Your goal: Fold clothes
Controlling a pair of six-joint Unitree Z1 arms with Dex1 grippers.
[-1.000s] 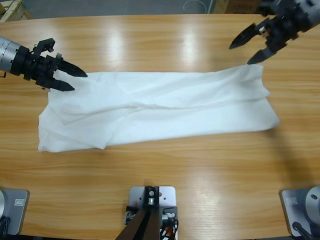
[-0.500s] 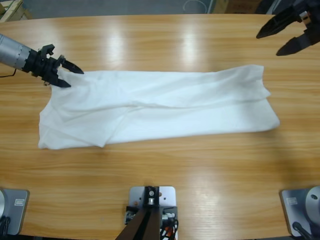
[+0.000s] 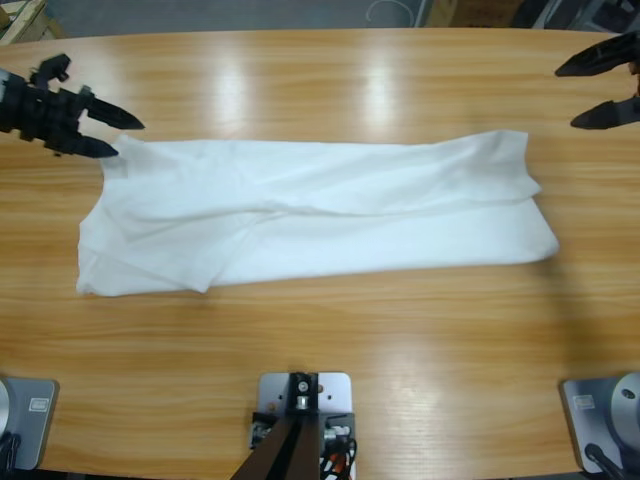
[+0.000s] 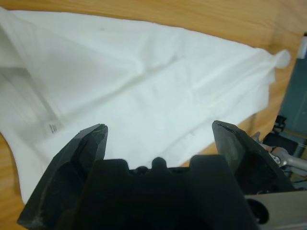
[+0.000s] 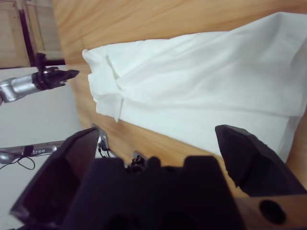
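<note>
The clothes are one white T-shirt [image 3: 310, 215] lying flat on the wooden table [image 3: 330, 330], folded lengthwise into a long band running left to right. My left gripper [image 3: 125, 138] is open just off the shirt's upper left corner and holds nothing. In the left wrist view the open left gripper [image 4: 159, 128] looks along the shirt [image 4: 144, 81]. My right gripper [image 3: 568, 98] is open near the table's far right edge, clear of the shirt's upper right corner. The right wrist view has the right gripper [image 5: 157, 130] open, with the shirt [image 5: 216, 81] beyond it.
Bare wood lies on every side of the shirt, widest along the near edge. A small tag [image 4: 53, 127] shows on the cloth near my left jaw. The left arm [image 5: 43, 79] appears small in the right wrist view's background.
Both grippers have drawn back outward from the shirt's upper corners, the left toward the left edge, the right toward the far right. The shirt has stayed flat and still.
</note>
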